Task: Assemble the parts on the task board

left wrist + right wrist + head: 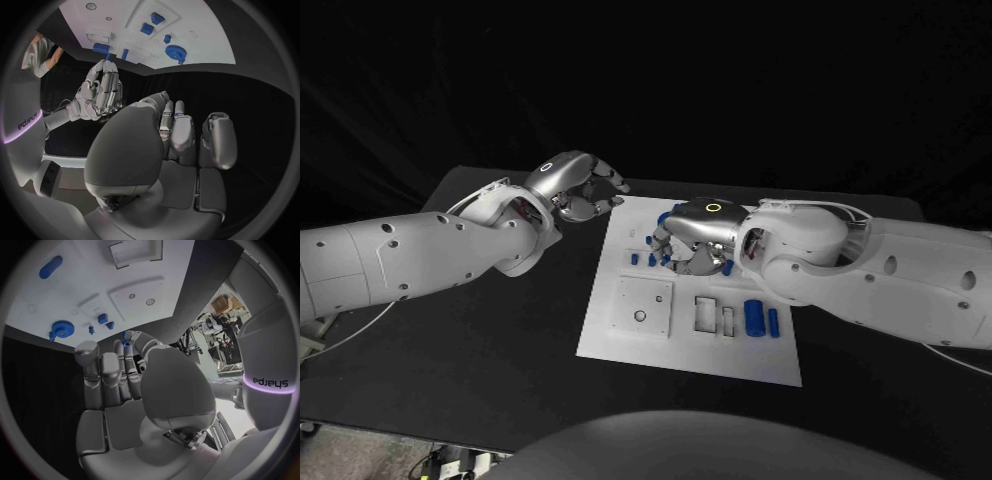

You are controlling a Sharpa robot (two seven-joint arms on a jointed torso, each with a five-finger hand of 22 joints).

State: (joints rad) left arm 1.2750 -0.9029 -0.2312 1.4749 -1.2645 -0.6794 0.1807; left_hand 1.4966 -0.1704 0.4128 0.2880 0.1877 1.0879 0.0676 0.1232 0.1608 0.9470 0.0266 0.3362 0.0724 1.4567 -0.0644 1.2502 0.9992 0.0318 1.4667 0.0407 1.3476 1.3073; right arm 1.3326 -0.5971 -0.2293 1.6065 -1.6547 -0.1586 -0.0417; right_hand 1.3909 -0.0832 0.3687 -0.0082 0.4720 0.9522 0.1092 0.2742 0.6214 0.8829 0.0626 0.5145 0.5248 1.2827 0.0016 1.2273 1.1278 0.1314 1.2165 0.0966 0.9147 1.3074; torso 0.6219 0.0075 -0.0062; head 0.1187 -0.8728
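Note:
The white task board [678, 345] lies in the middle of the black table. My right hand [692, 235] hovers over its far part and pinches a small blue peg [127, 338] between thumb and fingertips. Just under that hand lie small blue pieces [636, 258]. A blue gear [61, 330] and two little blue blocks [102, 318] sit on the board close to the fingers. Two blue cylinders [754, 318] lie side by side near the board's right edge. My left hand [581, 185] hangs off the board's far left corner, fingers curled in, holding nothing.
A raised square plate [645, 301] with a round hole and a few narrow slots [715, 314] take up the board's near half. Black table [488, 340] surrounds the board on all sides.

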